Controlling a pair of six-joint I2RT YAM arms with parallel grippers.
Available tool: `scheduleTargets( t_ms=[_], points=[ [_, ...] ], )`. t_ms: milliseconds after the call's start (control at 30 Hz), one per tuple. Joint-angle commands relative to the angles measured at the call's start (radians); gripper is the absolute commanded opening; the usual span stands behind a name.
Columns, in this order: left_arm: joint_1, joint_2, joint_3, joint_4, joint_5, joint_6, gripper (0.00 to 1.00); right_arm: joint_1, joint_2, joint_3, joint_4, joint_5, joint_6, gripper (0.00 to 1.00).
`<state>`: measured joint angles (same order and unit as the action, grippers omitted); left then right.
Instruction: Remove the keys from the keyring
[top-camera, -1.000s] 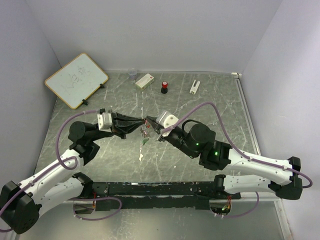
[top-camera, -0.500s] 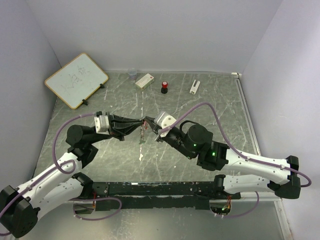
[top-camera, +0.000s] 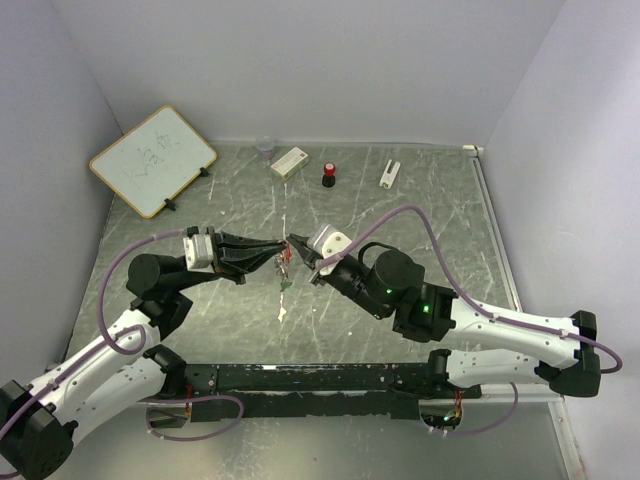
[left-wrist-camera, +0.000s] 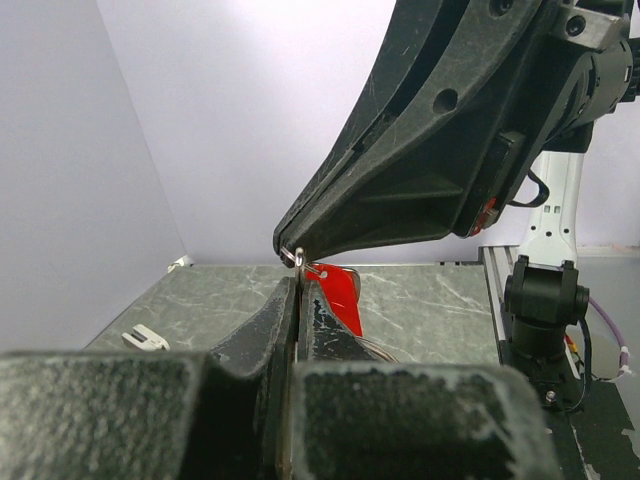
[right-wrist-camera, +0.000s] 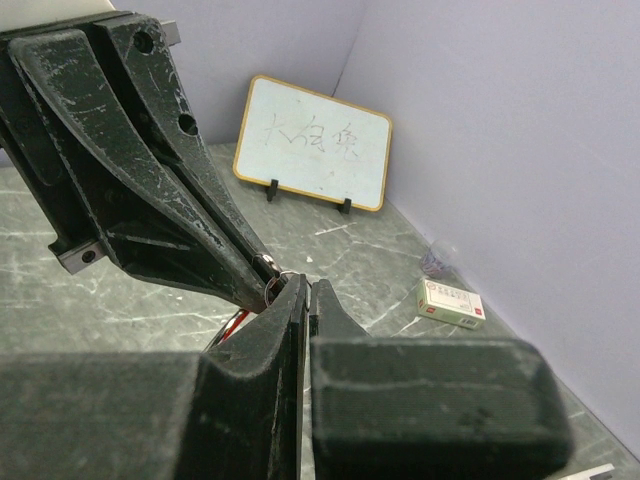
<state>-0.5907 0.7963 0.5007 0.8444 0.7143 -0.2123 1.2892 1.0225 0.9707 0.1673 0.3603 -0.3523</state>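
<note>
Mid-removal, I'd say: the left gripper (top-camera: 277, 256) and right gripper (top-camera: 294, 243) meet above the table (top-camera: 430, 205), both jaws pinching the keyring (left-wrist-camera: 298, 260), the red key (left-wrist-camera: 340, 290) dangling and needing to be worked along the wire.

Whiteboard (right-wrist-camera: 315, 143): handwritten scrawl, illeg. Small box (right-wrist-camera: 451, 302): label too blurry to read.

left arm (top-camera: 150, 273) swung leftward, left jaws drawn slightly back

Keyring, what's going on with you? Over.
Left pincer, right pincer both shut on keyring, mid-air. Red key hangs from it. Nothing in the way.
</note>
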Motion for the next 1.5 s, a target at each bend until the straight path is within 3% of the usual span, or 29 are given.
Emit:
scheduleTargets(
  t_ms=[0,467,667,833,1000,1233,1333,1467],
  points=[
    [0.003,-0.048,0.030,0.093,-0.014,0.012,0.07,-0.013,0.017,-0.023,-0.073,0.098,-0.008,0.00],
    [0.003,-0.015,0.022,0.213,-0.003,-0.058,0.07,-0.013,0.050,-0.046,-0.038,0.020,0.041,0.00],
    [0.003,-0.013,0.039,0.121,-0.003,-0.042,0.07,-0.013,0.044,-0.035,-0.014,0.097,0.014,0.00],
    [0.004,-0.002,0.028,0.106,0.005,-0.053,0.13,-0.012,0.035,-0.002,-0.016,0.112,-0.035,0.00],
    [0.003,0.036,0.049,0.114,0.052,-0.075,0.27,-0.013,0.029,0.024,-0.027,0.075,-0.054,0.00],
    [0.003,0.092,0.076,0.103,0.127,-0.068,0.35,-0.011,0.002,0.024,-0.036,0.027,-0.056,0.00],
    [0.004,0.092,0.076,0.056,0.106,-0.030,0.30,-0.011,-0.012,0.055,-0.044,0.036,-0.061,0.00],
    [0.003,0.063,0.063,-0.037,0.016,0.038,0.23,-0.011,-0.006,0.052,-0.068,0.159,-0.023,0.00]
  ],
)
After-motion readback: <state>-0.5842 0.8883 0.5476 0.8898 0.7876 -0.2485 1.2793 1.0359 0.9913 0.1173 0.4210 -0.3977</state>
